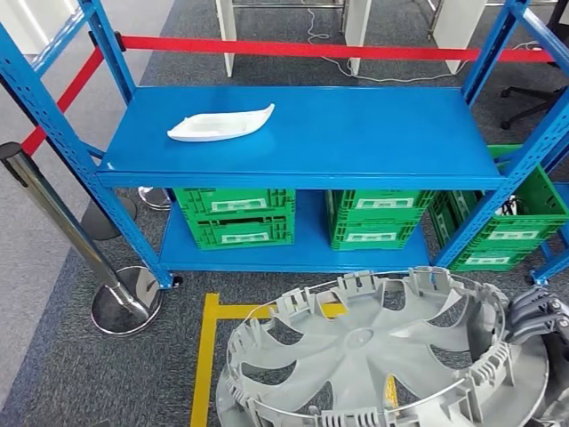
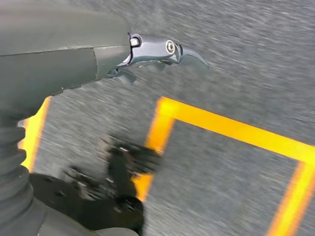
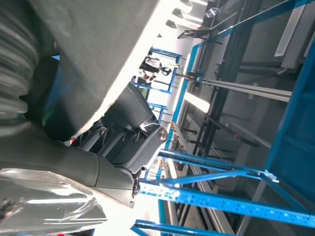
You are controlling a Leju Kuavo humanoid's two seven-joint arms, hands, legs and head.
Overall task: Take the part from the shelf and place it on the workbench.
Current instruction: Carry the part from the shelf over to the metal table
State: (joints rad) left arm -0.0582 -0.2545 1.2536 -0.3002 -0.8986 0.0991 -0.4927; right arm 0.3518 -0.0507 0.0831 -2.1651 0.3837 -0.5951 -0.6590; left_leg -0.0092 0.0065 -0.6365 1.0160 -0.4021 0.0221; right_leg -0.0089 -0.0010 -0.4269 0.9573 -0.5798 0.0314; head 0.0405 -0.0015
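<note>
A large grey wheel cover (image 1: 362, 347) with curved spokes is low in the head view, in front of the blue shelf (image 1: 376, 133). My right hand (image 1: 537, 311) grips its rim on the right side. In the right wrist view the dark fingers (image 3: 126, 132) curl against the cover's pale underside (image 3: 104, 44). A white curved part (image 1: 221, 124) lies on the shelf's top board, towards the left. My left hand (image 2: 111, 54) hangs over the grey carpet with its fingers stretched out and holds nothing.
Green crates (image 1: 235, 218) fill the lower shelf, with another (image 1: 509, 222) at the right. A chrome stanchion (image 1: 121, 298) with a red belt (image 1: 302, 49) stands at the left. Yellow tape (image 1: 204, 356) marks the carpet below the shelf.
</note>
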